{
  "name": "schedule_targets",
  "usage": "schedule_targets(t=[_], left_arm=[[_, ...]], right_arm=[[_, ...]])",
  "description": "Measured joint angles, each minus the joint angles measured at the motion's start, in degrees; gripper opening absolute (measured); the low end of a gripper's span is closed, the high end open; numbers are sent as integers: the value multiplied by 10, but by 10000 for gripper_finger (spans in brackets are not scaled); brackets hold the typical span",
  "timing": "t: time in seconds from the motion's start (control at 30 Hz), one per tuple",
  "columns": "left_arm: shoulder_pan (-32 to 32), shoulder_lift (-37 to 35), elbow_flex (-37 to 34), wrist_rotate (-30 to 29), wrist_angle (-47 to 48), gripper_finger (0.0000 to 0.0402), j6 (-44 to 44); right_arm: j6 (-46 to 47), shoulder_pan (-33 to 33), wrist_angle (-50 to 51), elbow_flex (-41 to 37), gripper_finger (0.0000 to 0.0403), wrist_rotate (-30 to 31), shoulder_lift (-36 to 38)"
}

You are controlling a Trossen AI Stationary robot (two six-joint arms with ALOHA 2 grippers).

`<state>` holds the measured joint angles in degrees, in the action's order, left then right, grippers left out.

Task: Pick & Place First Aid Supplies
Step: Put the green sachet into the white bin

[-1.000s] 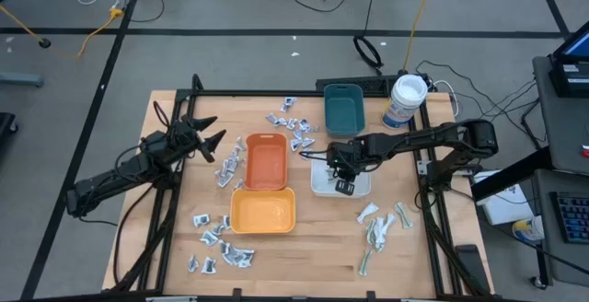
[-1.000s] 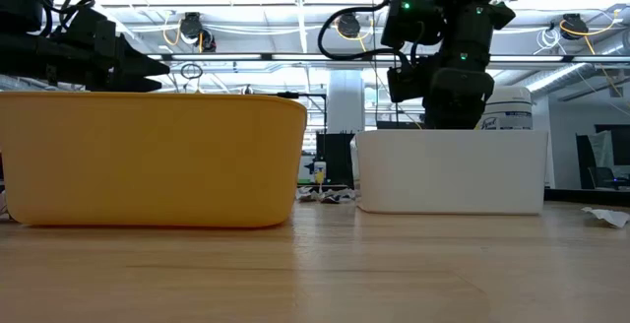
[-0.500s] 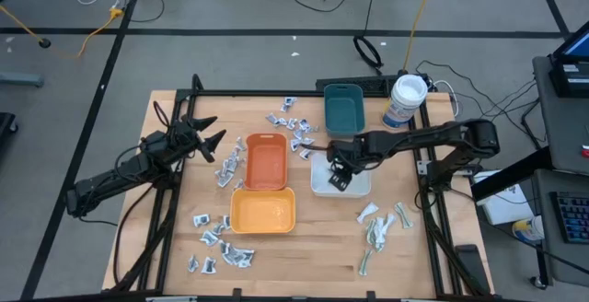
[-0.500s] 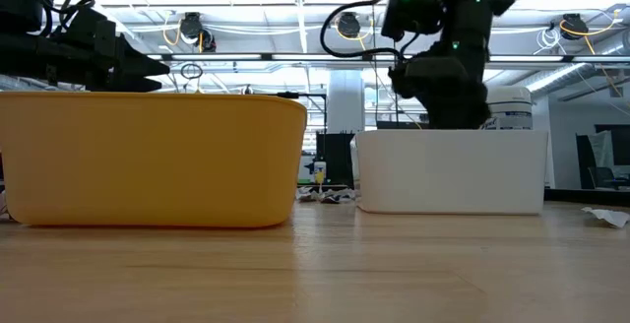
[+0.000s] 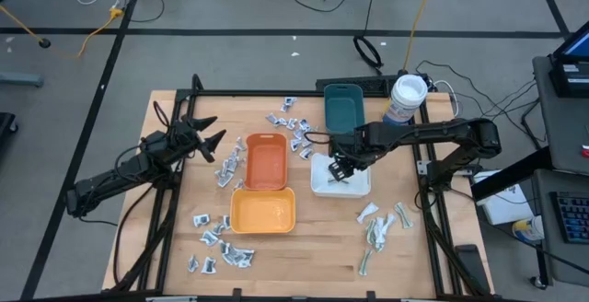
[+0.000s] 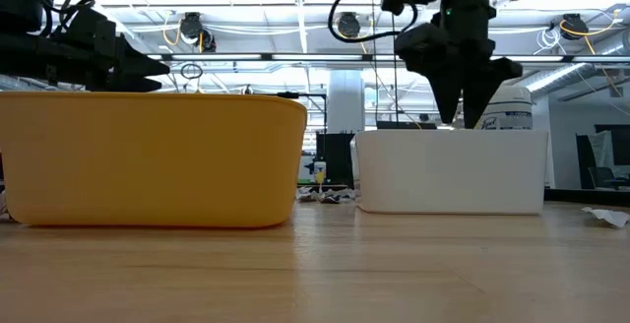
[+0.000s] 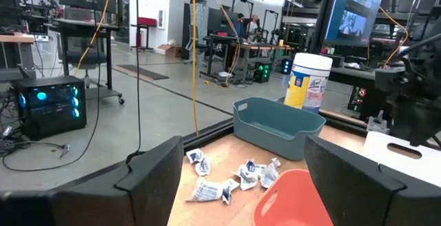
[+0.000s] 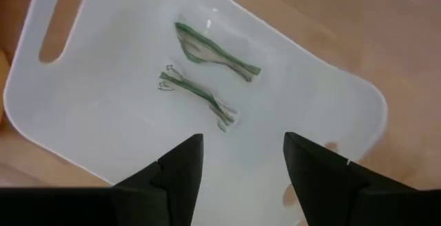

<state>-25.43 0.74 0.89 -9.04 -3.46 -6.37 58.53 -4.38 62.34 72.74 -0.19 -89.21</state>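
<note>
The right claw is seen at the centre of the high view, hanging above the white tray; its fingers are parted and nothing is held between them. In the right wrist view two slim green-white strips are seen lying side by side on the floor of that tray, clear of the fingers. The step in hand is judged to be the release of a strip into the white tray, and it looks done. More strips are scattered at the lower right of the counter, and silvery sachets are heaped at the lower left, with others at the upper centre between the orange tray and the teal tray. For a clean finish, the claw is best lifted straight up so that the tray wall is not clipped, then carried to the nearest strip with the fingers kept apart. The left claw is parked at centre left, spread wide and empty, near the orange tray.
</note>
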Motion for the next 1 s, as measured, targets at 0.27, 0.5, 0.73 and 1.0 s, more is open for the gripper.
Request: schedule_targets(t=[0.27, 0.5, 0.73, 1.0], left_arm=[[0, 0, 0, 0, 0, 308, 0], [0, 0, 0, 0, 0, 308, 0], [0, 0, 0, 0, 0, 308, 1], [0, 0, 0, 0, 0, 308, 0]], right_arm=[[72, 22, 27, -11, 199, -29, 8], [131, 62, 36, -54, 199, -31, 67], [167, 109, 46, -115, 199, -41, 143], [186, 153, 75, -166, 199, -61, 199]])
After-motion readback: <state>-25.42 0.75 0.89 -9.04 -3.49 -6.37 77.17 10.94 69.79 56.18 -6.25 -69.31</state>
